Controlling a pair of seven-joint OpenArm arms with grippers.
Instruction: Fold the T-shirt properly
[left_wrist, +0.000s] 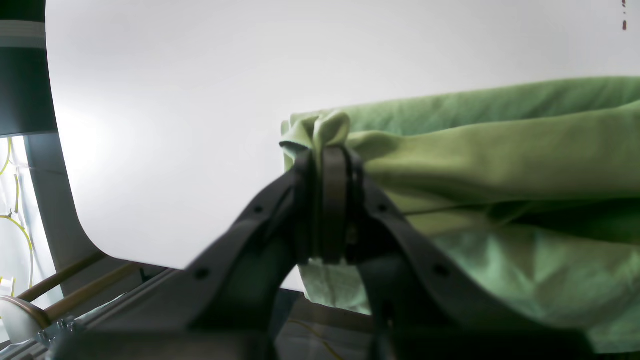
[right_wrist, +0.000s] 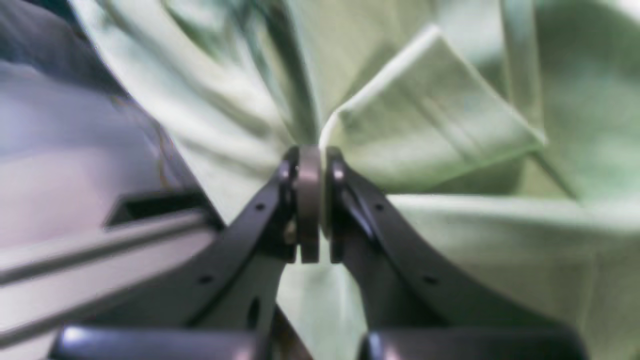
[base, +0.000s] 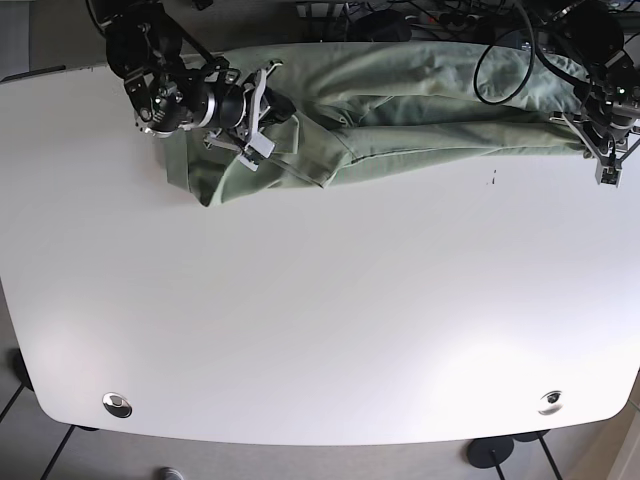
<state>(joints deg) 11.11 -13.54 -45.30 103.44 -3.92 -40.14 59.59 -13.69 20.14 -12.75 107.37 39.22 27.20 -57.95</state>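
Note:
A light green T-shirt (base: 420, 110) lies bunched in a long band along the far edge of the white table (base: 320, 300). My right gripper (base: 290, 105) is at the shirt's left end, and in the right wrist view this gripper (right_wrist: 310, 150) is shut on a fold of the T-shirt (right_wrist: 425, 125). My left gripper (base: 585, 140) is at the shirt's right end. In the left wrist view it (left_wrist: 325, 150) is shut on a gathered corner of the T-shirt (left_wrist: 500, 150), held a little above the table (left_wrist: 200, 100).
Black cables (base: 500, 60) loop over the shirt near the back right. A small dark mark (base: 492, 178) sits on the table below the shirt. Two metal discs (base: 117, 404) (base: 549, 402) are set near the front corners. The far table edge runs just behind the shirt.

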